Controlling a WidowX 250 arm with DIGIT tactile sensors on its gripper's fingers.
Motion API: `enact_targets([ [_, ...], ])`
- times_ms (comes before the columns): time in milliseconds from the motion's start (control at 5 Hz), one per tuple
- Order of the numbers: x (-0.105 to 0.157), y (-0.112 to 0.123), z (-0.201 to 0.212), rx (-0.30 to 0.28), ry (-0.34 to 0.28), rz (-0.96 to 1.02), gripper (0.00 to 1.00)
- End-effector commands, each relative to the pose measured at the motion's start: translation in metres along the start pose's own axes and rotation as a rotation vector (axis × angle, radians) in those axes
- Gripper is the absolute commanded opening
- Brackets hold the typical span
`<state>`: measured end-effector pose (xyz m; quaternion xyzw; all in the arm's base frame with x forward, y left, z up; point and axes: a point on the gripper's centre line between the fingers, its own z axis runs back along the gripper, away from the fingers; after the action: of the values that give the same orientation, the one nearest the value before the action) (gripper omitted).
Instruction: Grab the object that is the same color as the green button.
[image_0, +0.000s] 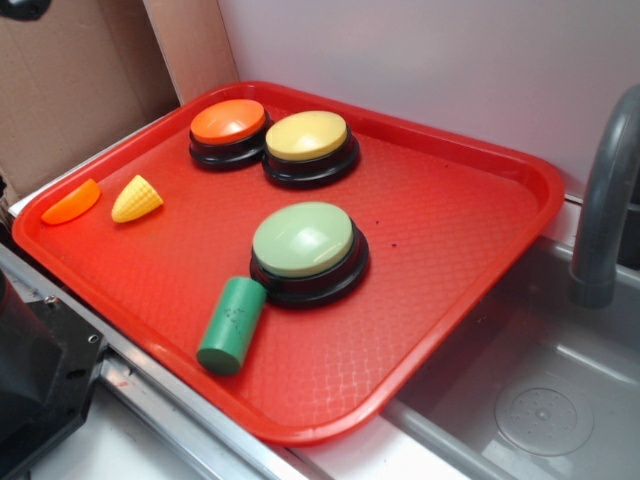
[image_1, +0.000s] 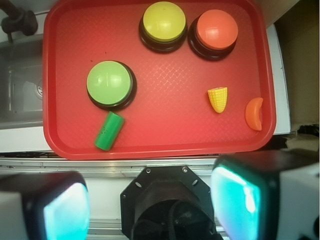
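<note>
A small dark-green cylinder (image_0: 232, 325) lies on its side on the red tray (image_0: 450, 300), touching the front left of the green button (image_0: 305, 245), a pale sage dome on a black base. In the wrist view the cylinder (image_1: 109, 131) lies just below the green button (image_1: 110, 83), near the tray's near rim. My gripper (image_1: 150, 202) is open and empty, high above the robot base, outside the tray's near edge. Its two fingers (image_1: 235, 200) with teal pads stand wide apart. The gripper does not show in the exterior view.
On the tray also stand a yellow-domed button (image_0: 308, 145) and an orange-domed button (image_0: 229, 130) at the back, a yellow corn piece (image_0: 136, 198) and an orange wedge slice (image_0: 71, 202) at the left. A grey sink (image_0: 540, 400) with a faucet (image_0: 600, 200) lies right.
</note>
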<state>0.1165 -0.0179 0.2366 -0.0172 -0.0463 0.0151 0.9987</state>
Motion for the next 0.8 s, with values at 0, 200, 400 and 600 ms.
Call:
enact_targets([
  [0, 0.000, 0.000, 0.000, 0.000, 0.000, 0.000, 1.00],
  [200, 0.001, -0.009, -0.023, -0.014, -0.014, 0.109, 1.00],
  [400, -0.002, -0.018, -0.049, -0.019, -0.034, 0.223, 1.00],
  [600, -0.003, -0.022, -0.078, -0.036, -0.063, 0.325, 1.00],
])
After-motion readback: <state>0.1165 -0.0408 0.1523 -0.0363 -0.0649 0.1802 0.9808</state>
